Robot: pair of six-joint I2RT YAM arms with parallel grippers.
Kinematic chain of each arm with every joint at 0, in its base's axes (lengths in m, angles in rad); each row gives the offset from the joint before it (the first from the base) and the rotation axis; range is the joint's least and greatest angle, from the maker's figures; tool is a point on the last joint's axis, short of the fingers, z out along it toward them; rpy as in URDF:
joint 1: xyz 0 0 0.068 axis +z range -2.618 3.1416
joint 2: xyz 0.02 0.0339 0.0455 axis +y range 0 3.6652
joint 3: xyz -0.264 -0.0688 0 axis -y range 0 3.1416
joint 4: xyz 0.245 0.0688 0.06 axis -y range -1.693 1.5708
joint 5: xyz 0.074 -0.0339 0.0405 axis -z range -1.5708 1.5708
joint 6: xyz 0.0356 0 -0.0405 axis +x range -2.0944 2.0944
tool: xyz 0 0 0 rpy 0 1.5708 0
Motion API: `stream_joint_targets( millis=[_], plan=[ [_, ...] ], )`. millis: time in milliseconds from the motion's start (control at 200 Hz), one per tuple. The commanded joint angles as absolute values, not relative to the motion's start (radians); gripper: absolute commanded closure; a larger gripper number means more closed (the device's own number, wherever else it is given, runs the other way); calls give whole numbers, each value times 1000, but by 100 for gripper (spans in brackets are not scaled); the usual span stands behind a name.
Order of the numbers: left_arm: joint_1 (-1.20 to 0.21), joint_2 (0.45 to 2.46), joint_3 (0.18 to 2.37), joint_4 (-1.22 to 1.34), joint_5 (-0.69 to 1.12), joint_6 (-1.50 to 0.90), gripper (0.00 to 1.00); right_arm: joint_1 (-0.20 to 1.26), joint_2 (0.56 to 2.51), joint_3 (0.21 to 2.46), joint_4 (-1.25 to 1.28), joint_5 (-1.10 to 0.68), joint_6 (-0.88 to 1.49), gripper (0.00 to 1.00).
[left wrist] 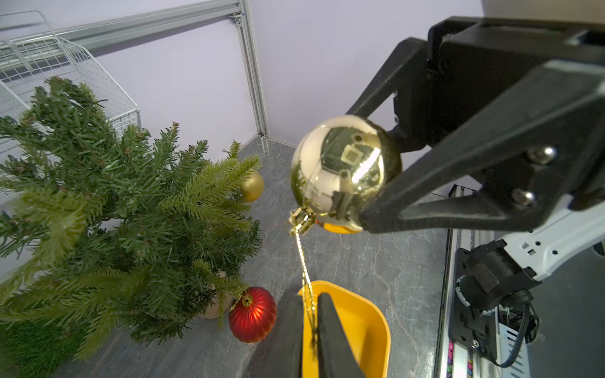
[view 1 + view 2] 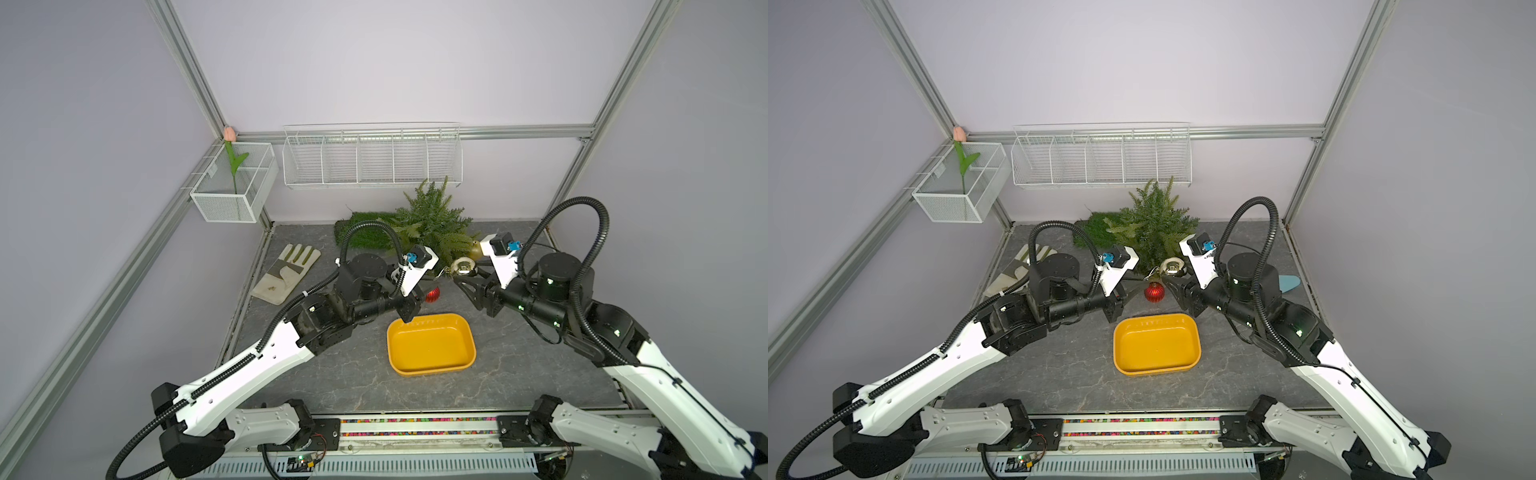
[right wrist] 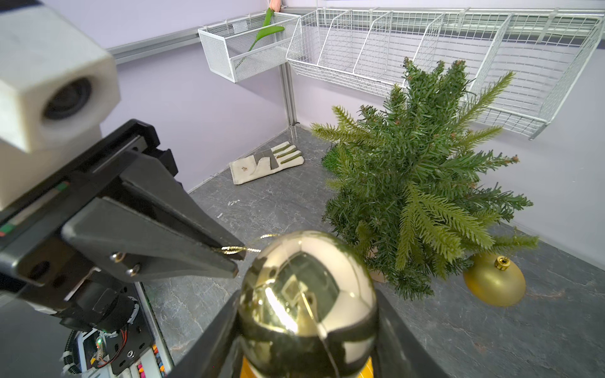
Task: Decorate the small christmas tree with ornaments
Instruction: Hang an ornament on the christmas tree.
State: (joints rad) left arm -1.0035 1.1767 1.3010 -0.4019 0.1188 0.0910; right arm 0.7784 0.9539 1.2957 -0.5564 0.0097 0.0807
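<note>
— Golden mirror bauble, centre frame in the left wrist view: who holds it?
— The right gripper, jaws clamped on its sides, between tree and yellow tray. The left gripper is closing on its gold thread.
— And the small christmas tree?
— Upper centre in both top views, upright and bushy. A ribbed red bauble hangs from a low branch; a matte gold bauble sits under a branch tip.
</note>
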Motion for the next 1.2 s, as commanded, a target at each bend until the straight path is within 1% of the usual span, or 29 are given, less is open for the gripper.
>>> stream_joint_targets(
  millis=[0, 60, 140, 335, 385, 440, 640, 840, 1050, 1195],
  plan=[
    [-1006, 1171, 1341, -414, 113, 99, 92, 773, 936, 1281, -516, -9, 67, 48],
    [-1006, 1165, 1340, -410, 113, 101, 97, 773, 935, 1281, -518, -4, 67, 48],
    [-1006, 1160, 1339, -408, 92, 104, 100, 773, 933, 1280, -516, -3, 66, 49],
    [-996, 1177, 1373, -447, 61, 115, 100, 772, 940, 1288, -510, 15, 60, 50],
    [-990, 1176, 1377, -449, 58, 114, 94, 773, 942, 1293, -510, 21, 58, 50],
    [-982, 1174, 1381, -451, 58, 110, 90, 773, 945, 1297, -512, 27, 55, 51],
    [-971, 1169, 1380, -460, 78, 122, 89, 772, 948, 1313, -510, 33, 49, 51],
    [-970, 1166, 1382, -457, 86, 131, 100, 772, 955, 1317, -509, 32, 47, 52],
    [-944, 1185, 1402, -449, 87, 136, 100, 770, 983, 1325, -486, 23, 49, 53],
    [-907, 1219, 1436, -449, 125, 138, 100, 752, 1018, 1350, -463, 14, 49, 53]
  ],
)
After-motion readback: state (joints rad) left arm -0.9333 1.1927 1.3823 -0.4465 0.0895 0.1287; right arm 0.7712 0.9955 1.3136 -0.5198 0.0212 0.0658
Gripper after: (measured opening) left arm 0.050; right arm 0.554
